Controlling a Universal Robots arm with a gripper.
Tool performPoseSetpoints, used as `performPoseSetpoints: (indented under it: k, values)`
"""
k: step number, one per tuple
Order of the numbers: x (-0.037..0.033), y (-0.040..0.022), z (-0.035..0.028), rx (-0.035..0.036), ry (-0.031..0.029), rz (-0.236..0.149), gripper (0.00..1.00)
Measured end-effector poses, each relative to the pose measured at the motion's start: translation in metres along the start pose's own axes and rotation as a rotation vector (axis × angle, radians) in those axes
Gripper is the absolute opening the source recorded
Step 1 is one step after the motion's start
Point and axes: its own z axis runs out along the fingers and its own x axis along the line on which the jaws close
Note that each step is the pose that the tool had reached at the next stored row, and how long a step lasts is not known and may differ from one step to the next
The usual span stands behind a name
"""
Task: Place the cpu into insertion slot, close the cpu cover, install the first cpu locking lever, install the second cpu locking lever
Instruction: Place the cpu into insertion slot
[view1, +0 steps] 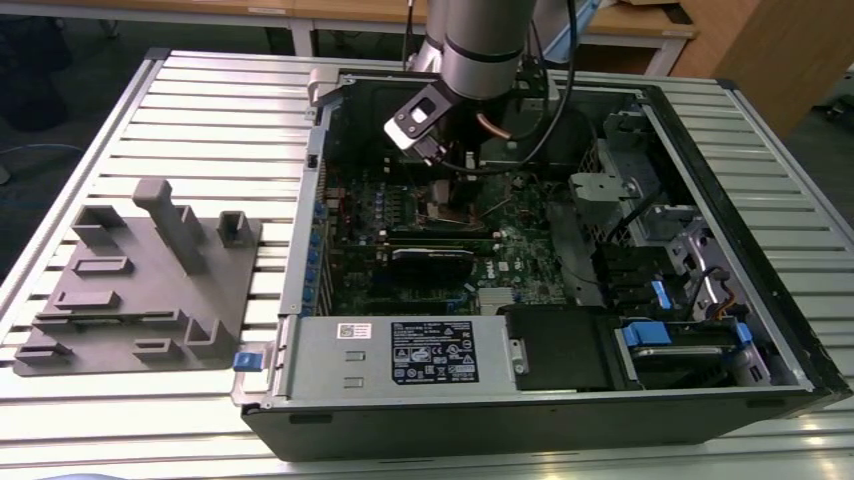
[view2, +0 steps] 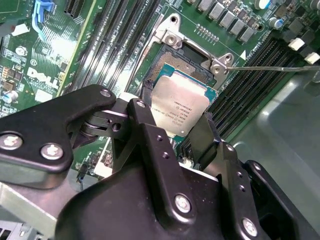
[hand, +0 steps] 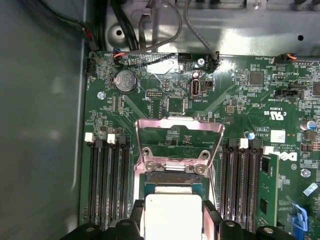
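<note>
Slatted table (view1: 200, 110), open computer case (view1: 534, 400). I see my gripper (view2: 175, 119) pinching the cpu (view2: 182, 102) by two edges, right over the insertion slot (view2: 170, 67). The cpu cover (hand: 150, 123) stands flipped open.

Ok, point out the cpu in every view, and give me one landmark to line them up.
Exterior view: too small to pick out; look under the gripper, over the board in the case.
Second wrist view: the cpu is gripped at its edges, partly over the insertion slot.
First wrist view: the cpu is gripped the same way.
Landmark: the insertion slot, just beyond the cpu in both wrist views.
</note>
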Motion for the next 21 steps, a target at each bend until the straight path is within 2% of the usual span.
performPoseSetpoints:
  k: [4,11,16,21]
  values:
    - [-0.0002,-0.0005,0.0062,-0.0001,0.0,0.0,0.54]
    - [-0.0022,-0.0006,0.0082,-0.0001,0.0001,0.0,0.54]
    - [-0.0025,-0.0009,0.0143,-0.0001,-0.0001,0.0,0.54]
    - [-0.0026,-0.0011,0.0155,-0.0001,0.0002,0.0,0.54]
